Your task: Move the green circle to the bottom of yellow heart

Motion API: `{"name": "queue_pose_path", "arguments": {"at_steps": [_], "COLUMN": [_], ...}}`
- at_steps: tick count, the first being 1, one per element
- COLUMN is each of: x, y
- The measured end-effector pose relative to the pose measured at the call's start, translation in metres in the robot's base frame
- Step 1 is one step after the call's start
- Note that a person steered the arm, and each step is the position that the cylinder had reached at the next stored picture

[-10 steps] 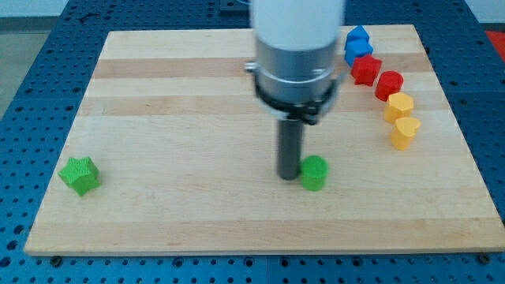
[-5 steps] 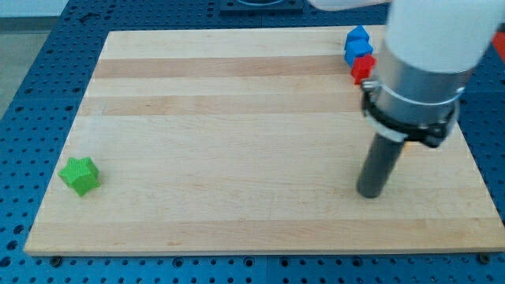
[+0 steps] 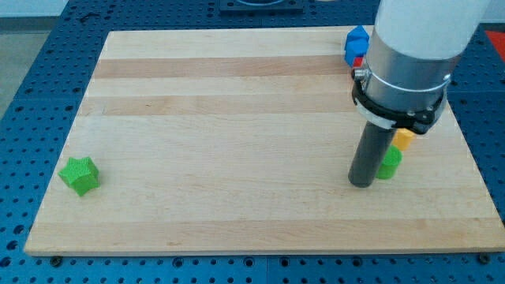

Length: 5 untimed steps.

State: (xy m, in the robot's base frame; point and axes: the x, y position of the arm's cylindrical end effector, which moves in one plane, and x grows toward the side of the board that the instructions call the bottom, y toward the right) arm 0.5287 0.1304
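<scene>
My tip (image 3: 361, 183) rests on the board at the view's right, just left of the green circle (image 3: 389, 163) and touching it or nearly so. The green circle sits directly below a yellow block (image 3: 403, 139), of which only a small part shows; its shape cannot be made out behind my arm. The other yellow block is hidden by the arm.
A green star (image 3: 80, 174) lies at the view's lower left. Blue blocks (image 3: 355, 44) stand at the view's top right, with a sliver of a red block (image 3: 358, 63) under them. The board's right edge (image 3: 465, 150) is well to the right of the green circle.
My tip swept right across the board, pushing the green circle from the middle to below the yellow blocks. In the last half second the tip backed slightly left and the circle came into sight.
</scene>
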Motion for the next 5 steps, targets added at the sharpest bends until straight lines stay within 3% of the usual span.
{"name": "queue_pose_path", "arguments": {"at_steps": [4, 5], "x": [-0.022, -0.018], "y": [0.065, 0.051]}}
